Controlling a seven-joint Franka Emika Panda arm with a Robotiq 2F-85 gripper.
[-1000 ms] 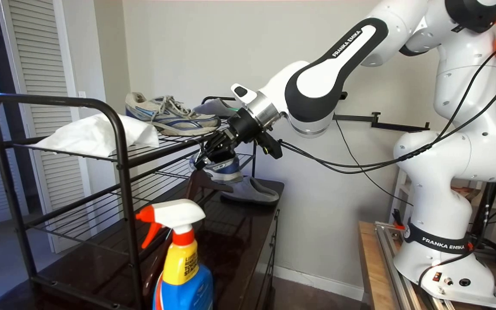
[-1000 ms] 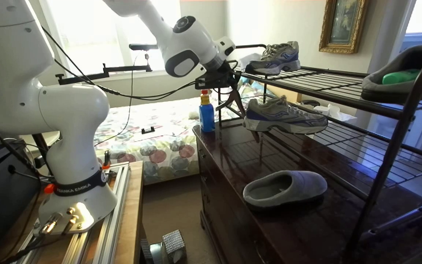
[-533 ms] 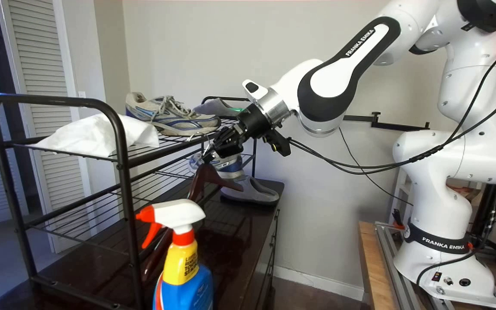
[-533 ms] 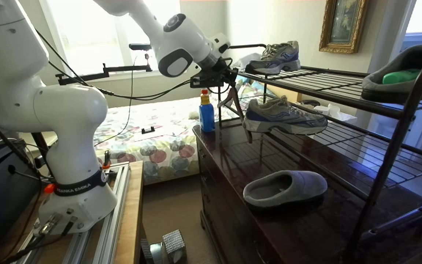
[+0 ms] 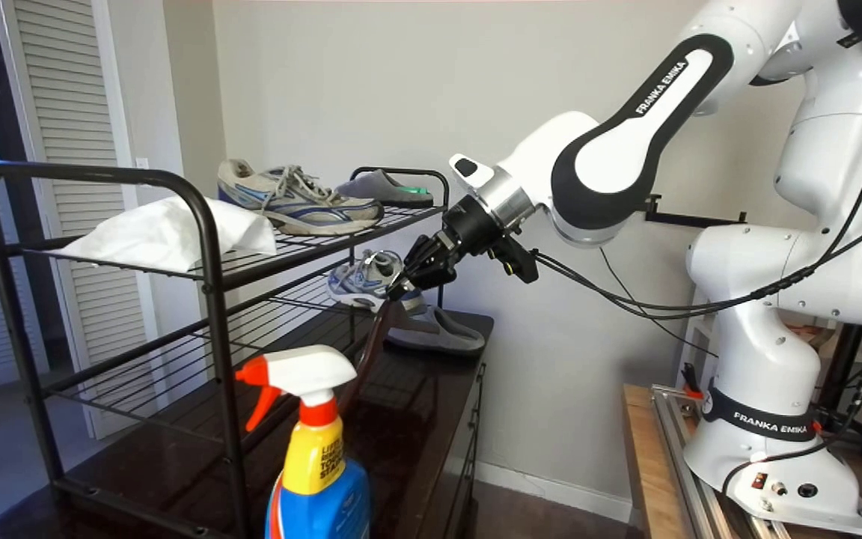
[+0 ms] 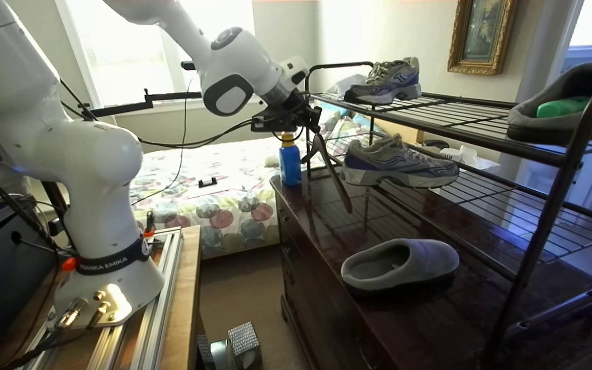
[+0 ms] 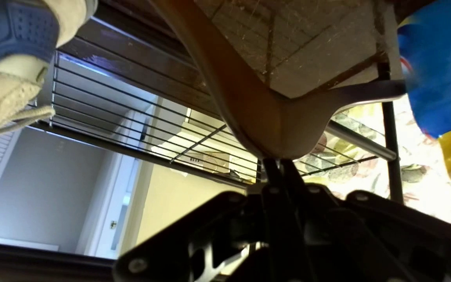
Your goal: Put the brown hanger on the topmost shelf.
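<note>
While the hanger [image 7: 262, 121] is held, shoes [image 5: 304, 208] occupy the topmost shelf [image 6: 460, 114].

Black robotic fingers [image 6: 314, 122] hold a thin reddish-brown clothes hanger [image 6: 334, 174] over a glossy dark-brown worktop [image 6: 419, 321], a grey fabric slipper [image 6: 432, 257] resting near a black wire rack [image 6: 546, 221].

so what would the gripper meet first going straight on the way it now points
Likely the lower shelf's front rail, though depth is unclear; the brown hanger in the jaws might touch that or the dresser first.
</note>
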